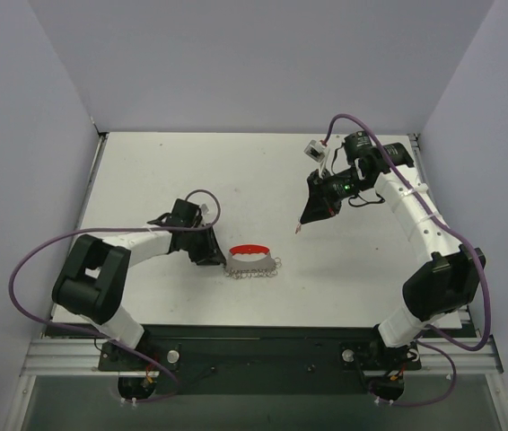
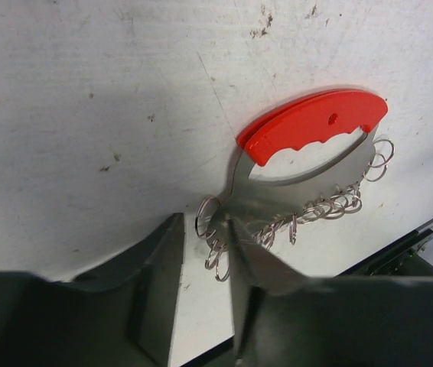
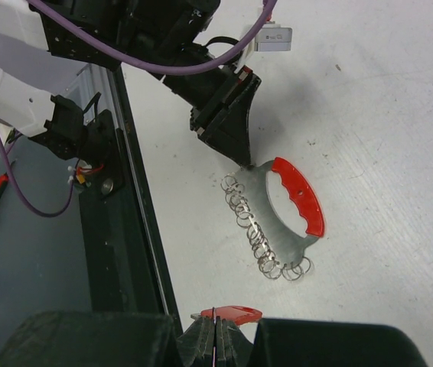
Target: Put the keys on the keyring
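Although I look for lettering all over the rig, none of it is readable. The small white block (image 1: 315, 150) on the right arm's wrist in the upper right of the overhead view is too small to show any print.

At the far left of that view, a purple cable (image 1: 39, 260) loops off the left arm, which lies low across the white table (image 1: 236, 171) toward the lower centre. The left gripper (image 2: 205, 223) sits at the left end of the keyring (image 2: 316, 122). Its jaws are parted with bare table showing between them, and it clamps nothing. In its own camera the right-hand finger (image 2: 251, 267) touches the corner of the silver metal plate (image 2: 278, 195) that carries the red band.

The keyring is a metal plate with a bright red handle that has finger notches along its inner edge. It lies flat on the table, just left of the overhead frame's middle. The rings (image 2: 327, 206), which show as a string of small silver loops, hang along the plate's lower edge, and a few lie in the gap between the left fingers.

Further right and well apart from all this, the right gripper (image 3: 215, 336) points down with its jaws pressed together. Something thin is pinched there.
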Robot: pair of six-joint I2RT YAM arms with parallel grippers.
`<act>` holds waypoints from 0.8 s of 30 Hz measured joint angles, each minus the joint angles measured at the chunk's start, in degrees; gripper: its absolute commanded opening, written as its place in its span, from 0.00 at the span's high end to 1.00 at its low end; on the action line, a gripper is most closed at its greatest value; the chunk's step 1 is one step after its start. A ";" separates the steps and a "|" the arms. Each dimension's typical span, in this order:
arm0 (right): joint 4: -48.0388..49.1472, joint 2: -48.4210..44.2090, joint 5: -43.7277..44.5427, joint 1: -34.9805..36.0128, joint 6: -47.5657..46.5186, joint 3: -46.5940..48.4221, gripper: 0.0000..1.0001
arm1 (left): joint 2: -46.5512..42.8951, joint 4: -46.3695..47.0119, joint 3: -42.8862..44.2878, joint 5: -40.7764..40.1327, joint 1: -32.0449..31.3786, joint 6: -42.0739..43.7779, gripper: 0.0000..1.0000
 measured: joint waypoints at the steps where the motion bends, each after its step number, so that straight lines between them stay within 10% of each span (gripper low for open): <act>1: 0.02 0.00 -0.02 0.00 0.00 0.00 1.00 | 0.44 0.35 0.11 0.26 0.00 -0.09 0.70; 8: 0.00 0.00 -0.02 0.00 -0.04 -0.02 1.00 | 2.69 2.19 1.05 1.38 0.00 -0.13 0.73; 12: -0.02 0.00 -0.02 0.00 -0.04 -0.02 1.00 | 3.34 2.56 1.46 1.29 0.00 -0.02 1.00; 24: -0.02 0.00 -0.02 0.02 -0.04 -0.02 1.00 | 2.47 3.37 1.73 0.00 0.07 0.44 1.00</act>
